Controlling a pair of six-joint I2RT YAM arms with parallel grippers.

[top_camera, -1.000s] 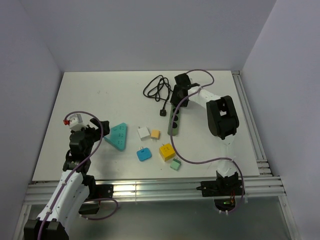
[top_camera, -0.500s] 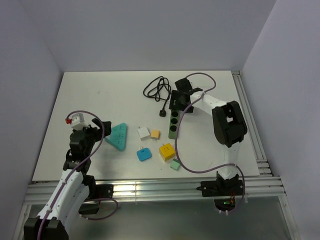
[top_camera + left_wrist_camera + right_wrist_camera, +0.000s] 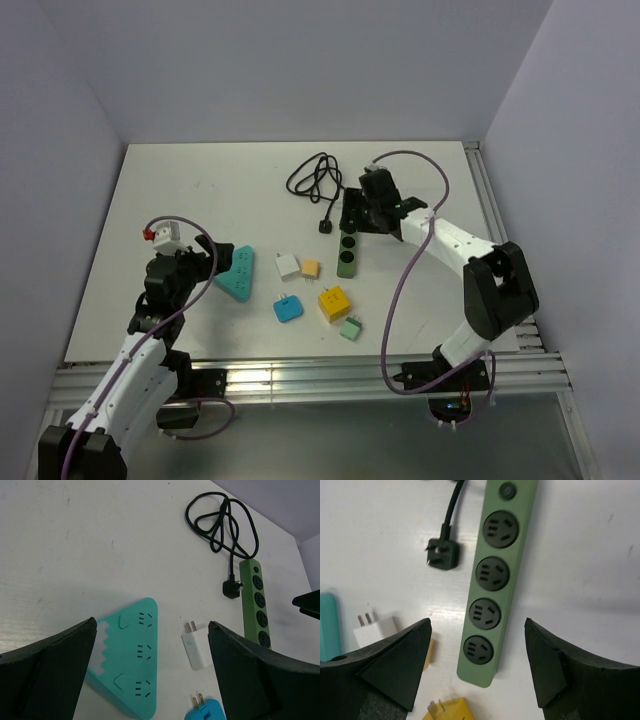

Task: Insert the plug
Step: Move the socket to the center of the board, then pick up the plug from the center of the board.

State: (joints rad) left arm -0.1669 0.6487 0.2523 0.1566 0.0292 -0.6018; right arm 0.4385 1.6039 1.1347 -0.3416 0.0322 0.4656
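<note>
A green power strip (image 3: 349, 240) with several black sockets lies mid-table, its black cord (image 3: 315, 178) coiled behind it and ending in a black plug (image 3: 326, 224) lying loose to its left. My right gripper (image 3: 362, 212) hovers open over the strip; in the right wrist view the strip (image 3: 495, 580) runs between the spread fingers of that gripper (image 3: 477, 622), with nothing held. My left gripper (image 3: 205, 262) is open and empty beside a teal triangular power strip (image 3: 236, 272). In the left wrist view, that gripper (image 3: 150, 625) frames the teal strip (image 3: 132, 660) and a white plug (image 3: 196, 647).
Loose adapter plugs lie in front of the green strip: white (image 3: 287, 265), orange (image 3: 311, 268), blue (image 3: 288, 309), yellow (image 3: 334, 303) and pale green (image 3: 351, 328). White walls enclose the table on three sides, and an aluminium rail (image 3: 300, 378) runs along the near edge.
My right arm has swung out to the right and its gripper slid from the strip's far end toward its middle, jaws spread wider. The left gripper crept slightly toward the teal strip.
</note>
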